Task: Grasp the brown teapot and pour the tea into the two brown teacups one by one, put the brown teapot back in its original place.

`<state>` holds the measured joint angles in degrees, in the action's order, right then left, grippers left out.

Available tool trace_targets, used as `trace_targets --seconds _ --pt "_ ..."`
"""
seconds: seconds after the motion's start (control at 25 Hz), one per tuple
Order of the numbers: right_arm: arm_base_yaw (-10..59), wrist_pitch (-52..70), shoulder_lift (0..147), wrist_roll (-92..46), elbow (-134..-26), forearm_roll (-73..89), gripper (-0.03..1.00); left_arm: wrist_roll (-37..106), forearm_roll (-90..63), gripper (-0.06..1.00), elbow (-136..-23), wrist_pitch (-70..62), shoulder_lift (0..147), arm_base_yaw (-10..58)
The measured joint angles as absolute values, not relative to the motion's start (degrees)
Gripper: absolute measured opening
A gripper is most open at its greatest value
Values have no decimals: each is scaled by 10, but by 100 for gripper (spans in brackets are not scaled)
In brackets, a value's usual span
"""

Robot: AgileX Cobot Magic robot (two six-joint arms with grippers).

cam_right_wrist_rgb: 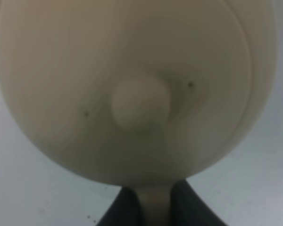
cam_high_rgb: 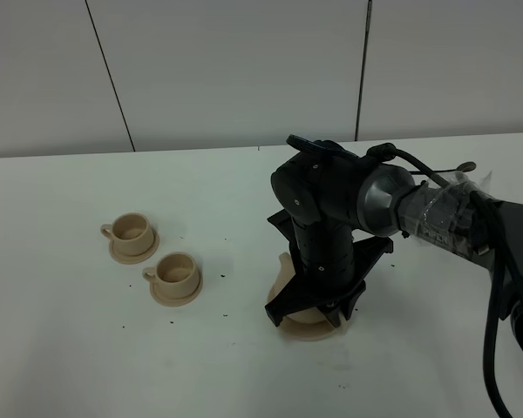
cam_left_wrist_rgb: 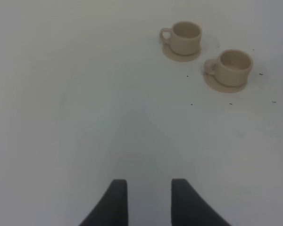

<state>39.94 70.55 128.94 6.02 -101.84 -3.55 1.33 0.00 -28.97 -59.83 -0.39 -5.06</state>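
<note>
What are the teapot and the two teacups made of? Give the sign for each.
The teapot: likely unglazed clay or stoneware; matte beige-tan, no glare. The nearer teacup and the farther teacup: apparently the same matte clay; matching dull tan, thick rims. Matte plastic cannot be ruled out.

White tabletop (cam_high_rgb: 70,348) with scattered dark specks (cam_high_rgb: 200,275), pale panelled wall (cam_high_rgb: 244,70), thin dark seams (cam_high_rgb: 112,78).

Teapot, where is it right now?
In the exterior high view the brown teapot is right of centre over its wide saucer, mostly hidden under the right gripper, right of the two teacups.
</note>
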Motion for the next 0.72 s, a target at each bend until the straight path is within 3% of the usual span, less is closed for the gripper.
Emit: trace_targets --seconds 0.36,0.72 --pt "399 705 1289 60 -1018 -36 26 13 0 30 -290 -598 -4 -51" --pt "399 705 1289 32 -1018 -40 28 13 0 30 -290 -598 -4 -51"
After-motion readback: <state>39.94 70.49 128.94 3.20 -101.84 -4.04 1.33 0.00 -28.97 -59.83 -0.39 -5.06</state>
